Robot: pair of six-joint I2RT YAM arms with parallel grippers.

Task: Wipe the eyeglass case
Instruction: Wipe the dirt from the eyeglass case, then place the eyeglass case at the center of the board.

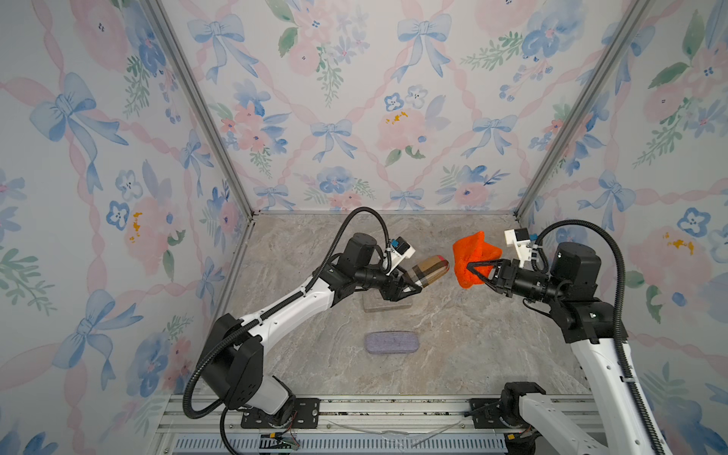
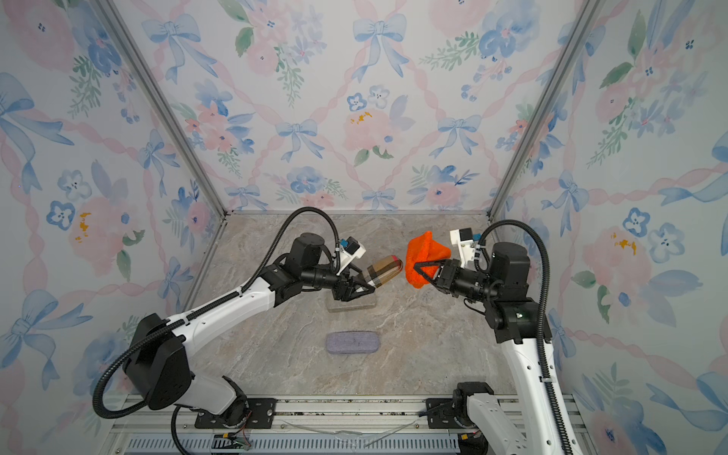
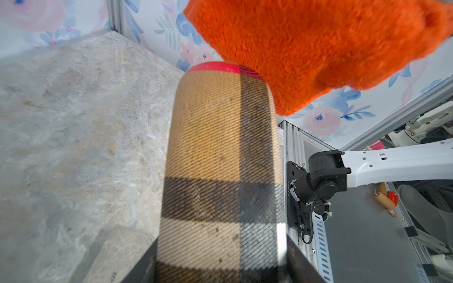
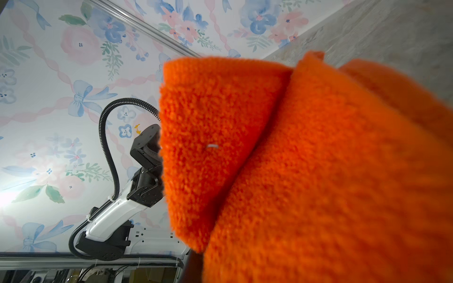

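Marble tabletop (image 1: 453, 346), left gripper (image 1: 415, 280) raised, clamped on plaid eyeglass case (image 1: 431, 270), right gripper (image 1: 474, 272) facing it, clenching orange cloth (image 1: 472, 248)

In both top views the light was even and diffuse, bright without glare. The worktop (image 1: 453, 335) carried only faint, soft-edged shadows beneath the arms (image 1: 291, 311). Wide-angle perspective splayed the frame posts (image 1: 201, 106) outward toward the upper corners. In the left wrist view the weave of the eyeglass case (image 3: 220, 147) was sharp at mid length, and the orange cloth (image 3: 306, 49), beyond the case, was fairly clear. In the right wrist view the cloth filled much of the frame out of focus, and a white glare patch washed out the wall (image 4: 9, 196).
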